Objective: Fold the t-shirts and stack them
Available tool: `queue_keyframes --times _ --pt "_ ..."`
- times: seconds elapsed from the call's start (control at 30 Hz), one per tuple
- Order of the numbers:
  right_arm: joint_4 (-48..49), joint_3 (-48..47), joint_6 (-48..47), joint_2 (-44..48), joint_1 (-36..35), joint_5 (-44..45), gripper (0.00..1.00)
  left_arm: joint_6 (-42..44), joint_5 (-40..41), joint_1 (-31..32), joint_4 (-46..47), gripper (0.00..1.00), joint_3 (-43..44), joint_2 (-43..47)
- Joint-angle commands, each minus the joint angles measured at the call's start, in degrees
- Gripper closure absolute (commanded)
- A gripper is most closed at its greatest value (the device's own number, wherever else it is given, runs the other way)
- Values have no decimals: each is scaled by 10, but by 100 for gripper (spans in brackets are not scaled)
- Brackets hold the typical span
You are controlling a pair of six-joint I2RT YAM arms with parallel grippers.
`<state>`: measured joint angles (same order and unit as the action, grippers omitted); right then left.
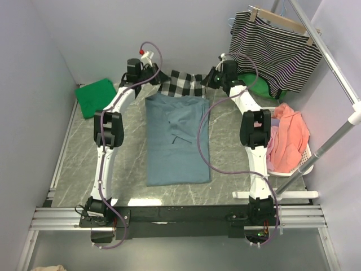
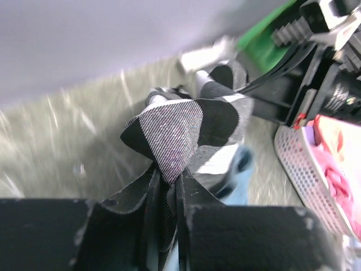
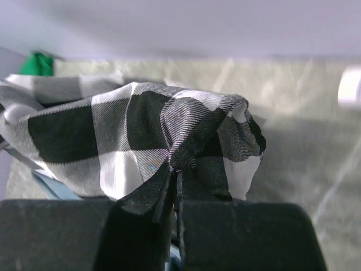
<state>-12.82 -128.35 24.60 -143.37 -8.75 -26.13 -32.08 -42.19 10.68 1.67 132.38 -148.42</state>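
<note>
A grey-green marbled table top [image 1: 84, 169] is seen, with pale veins across it. At its middle a large dusty slate-blue cotton t-shirt [image 1: 176, 141] is spread flat, partly folded lengthwise, with creases near its centre. At the far end of that shirt a black-and-white checked cloth [image 1: 180, 83] is bunched. In the far left corner a bright green t-shirt [image 1: 97, 97] is laid as a folded square. At the right edge a white perforated plastic basket [image 1: 302, 161] is set.
</note>
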Motion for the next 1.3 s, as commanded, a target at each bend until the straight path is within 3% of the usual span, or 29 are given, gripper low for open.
queue_keyframes --times 0.0,0.13,0.23,0.27,0.3,0.33,0.37,0.43,0.6,0.87,1.0,1.17,1.27 --pt "124 -16 2 59 -6 -2 95 36 39 -7 108 84 16 87" --pt "153 -60 8 35 -7 18 93 71 92 -8 126 82 24 84" --pt "141 -122 18 -5 -7 45 84 70 124 -14 128 71 52 48" --pt "140 -131 25 -19 -7 53 73 64 127 -20 124 65 61 37" --pt "157 -120 29 -22 -7 60 60 59 138 -21 126 31 65 29" --pt "169 -110 32 -23 -8 72 48 52 146 -24 133 19 45 22" --pt "176 -103 29 -26 -9 78 35 42 156 -28 153 13 28 23" --pt "172 -104 14 -31 -19 97 30 43 190 -29 156 2 -3 19" --pt "183 -40 -54 15 -47 122 28 65 237 -30 135 1 -34 30" --pt "197 112 -105 157 -86 129 29 81 299 -33 140 1 -131 152" --pt "191 177 -101 203 -94 110 29 79 327 -35 183 1 -249 236" --pt "150 158 -94 174 -102 77 29 71 326 -36 185 1 -307 311" --pt "99 76 -78 114 -102 61 30 64 232 -36 112 0 -269 299"
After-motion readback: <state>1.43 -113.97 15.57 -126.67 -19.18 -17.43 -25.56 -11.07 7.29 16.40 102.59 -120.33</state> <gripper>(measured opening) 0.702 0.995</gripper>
